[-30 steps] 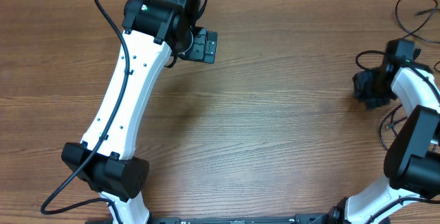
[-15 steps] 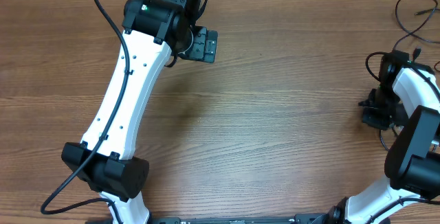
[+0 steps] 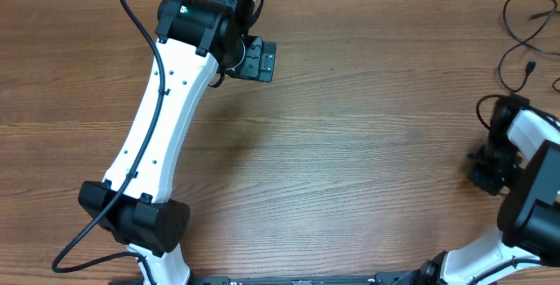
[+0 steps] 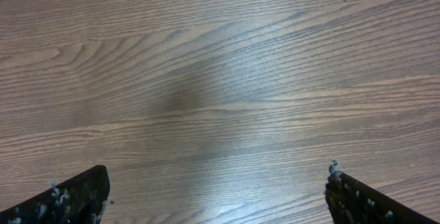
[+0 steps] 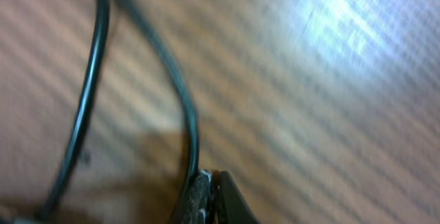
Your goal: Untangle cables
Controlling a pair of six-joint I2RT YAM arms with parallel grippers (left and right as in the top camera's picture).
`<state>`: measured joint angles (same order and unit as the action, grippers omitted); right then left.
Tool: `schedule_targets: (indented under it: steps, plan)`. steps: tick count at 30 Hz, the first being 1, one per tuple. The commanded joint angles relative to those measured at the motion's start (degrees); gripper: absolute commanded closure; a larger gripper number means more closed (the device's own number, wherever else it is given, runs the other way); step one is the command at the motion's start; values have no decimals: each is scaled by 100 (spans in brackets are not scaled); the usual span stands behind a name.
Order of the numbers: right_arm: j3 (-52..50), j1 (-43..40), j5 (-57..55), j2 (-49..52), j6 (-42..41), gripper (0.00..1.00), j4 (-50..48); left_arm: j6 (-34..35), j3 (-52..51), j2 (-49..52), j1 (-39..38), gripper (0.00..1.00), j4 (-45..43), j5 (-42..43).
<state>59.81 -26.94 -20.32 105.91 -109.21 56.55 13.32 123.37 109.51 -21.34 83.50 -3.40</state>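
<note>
Surface (image 3: 367,145): bare wood grain across the whole middle. Nothing lies between the two arms.

Cables (image 3: 507,16): thin black cords in loose loops at the far right corner, running off the right edge. A small plug end shows just near of the main loop. One strand trails toward the near side, down to the right arm.

Left arm: the white link reaches from its base at the near left diagonally up to the far side, left of centre. A thick black wire (image 3: 140,24) arcs along it. The left gripper (image 3: 260,59) points down, well apart from the cables. In the left wrist view the left gripper (image 4: 216,189) has its fingers (image 4: 75,196) spread wide to the two lower corners, released, with only wood between them.

Right arm: folded close at the right edge, its upper link partly out of frame. The right gripper (image 3: 486,170) sits low over the surface, on the near side of the cable loops.

Right wrist view is blurred. The cables (image 5: 191,124) show as two dark strands curving over the wood. One runs straight into the tips of the right gripper (image 5: 210,195). Those fingers are pressed together, clenched on that strand.
</note>
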Motion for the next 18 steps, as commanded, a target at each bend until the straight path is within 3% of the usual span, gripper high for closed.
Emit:
schedule_targets:
  steps: [1,8,18]
  plan:
    - [-337,-435,-22,83,-389,96,-275,39,122,-13,31,0,46,46]
    - [-367,-876,-22,83,472,96,-1117,57,122,-11,31,0,2,52]
    - [-299,-874,155,81,472,96,-960,87,122,-11,31,1,7,50]
